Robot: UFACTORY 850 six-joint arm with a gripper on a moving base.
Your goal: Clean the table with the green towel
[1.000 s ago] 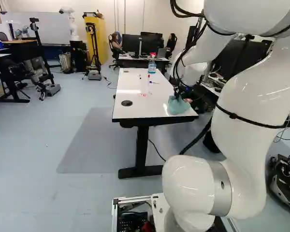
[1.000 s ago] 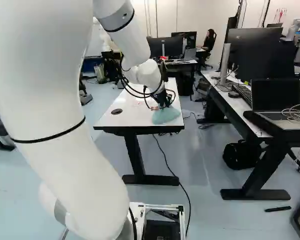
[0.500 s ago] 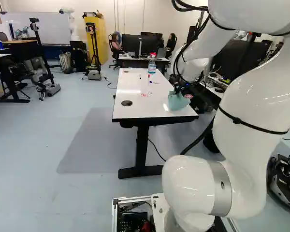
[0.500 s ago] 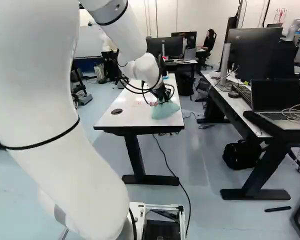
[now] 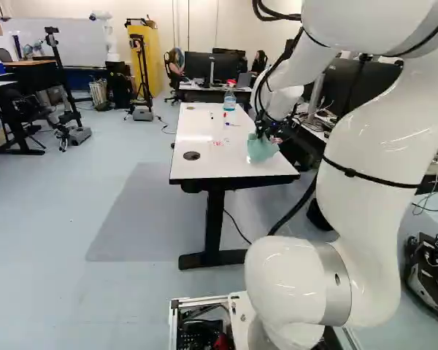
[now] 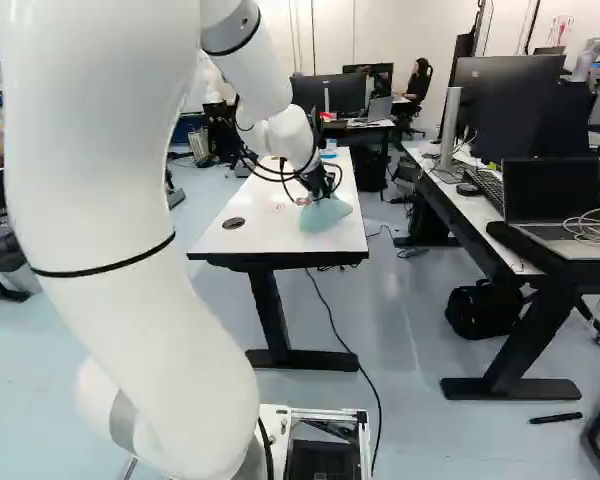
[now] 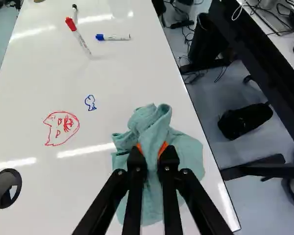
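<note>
Jaws clamped on the bunched green towel (image 7: 187, 152), orange pads pressing from both sides. Towel is at the near end of the white worktop (image 7: 34, 93), near its right edge. Red drawing (image 7: 61, 128) and smaller blue drawing (image 7: 90, 103) lie beside it; blue-capped marker (image 7: 118, 37) farther out.

On the white table (image 7: 34, 88), we see a red-capped marker (image 7: 79, 36), blue-capped marker (image 7: 112, 37) and dark-capped marker (image 7: 75, 13) beyond a red drawing (image 7: 61, 128) and blue drawing (image 7: 90, 102), a red-topped bottle (image 5: 229, 100) farther back, and the green towel (image 7: 187, 155) bunched near one edge.
</note>
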